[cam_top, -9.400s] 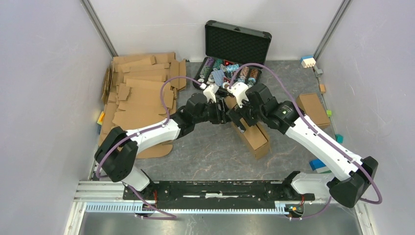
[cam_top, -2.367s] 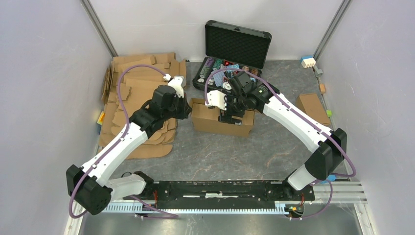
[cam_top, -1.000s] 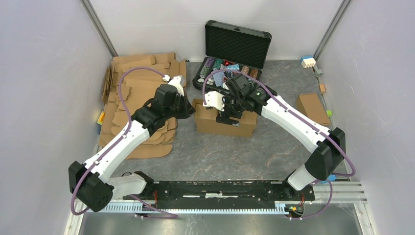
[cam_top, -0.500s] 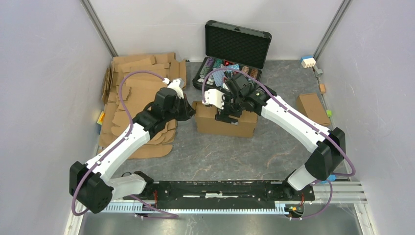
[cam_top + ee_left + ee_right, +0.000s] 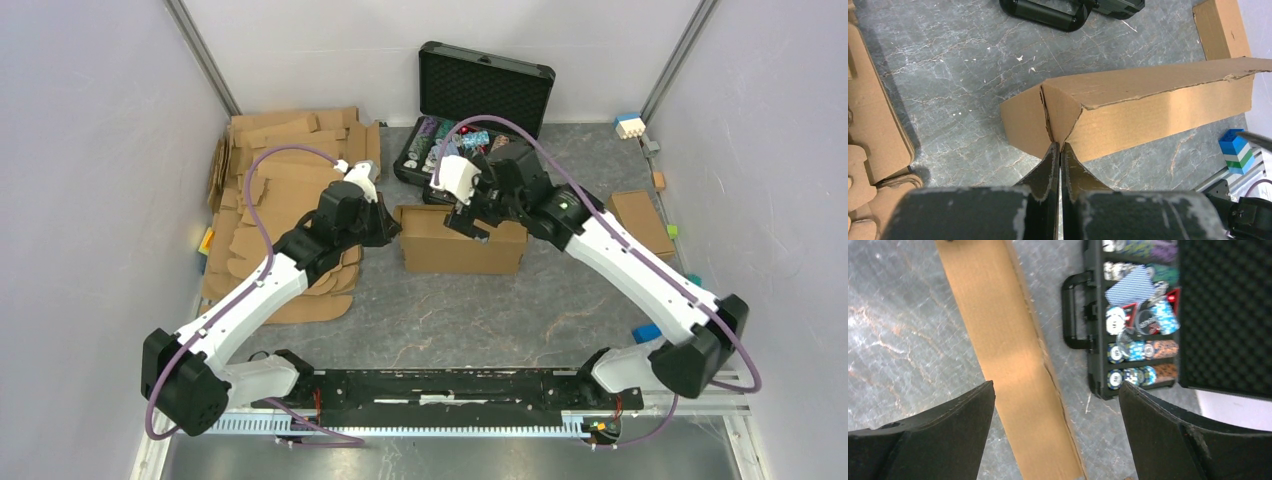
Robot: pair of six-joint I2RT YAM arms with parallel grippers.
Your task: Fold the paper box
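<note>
Paper box point(image 5: 460, 250) sits centre, open case point(image 5: 485, 88) just behind it, flat cardboard stack point(image 5: 280, 190) to its left, smaller box point(image 5: 640, 222) well off right.

Plain brown is seen on the box point(image 5: 460, 252), veined grey on the table point(image 5: 450, 315), black on the case point(image 5: 487, 88).

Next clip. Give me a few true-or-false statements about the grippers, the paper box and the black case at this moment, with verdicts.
1. The right gripper is open above the paper box. True.
2. The left gripper is wide open. False: its fingers are closed together at a corner of the paper box.
3. The black case has its lid shut. False: the lid stands open and the poker chips show.
4. A smaller cardboard box lies apart from the paper box, nearer the right wall. True.
</note>
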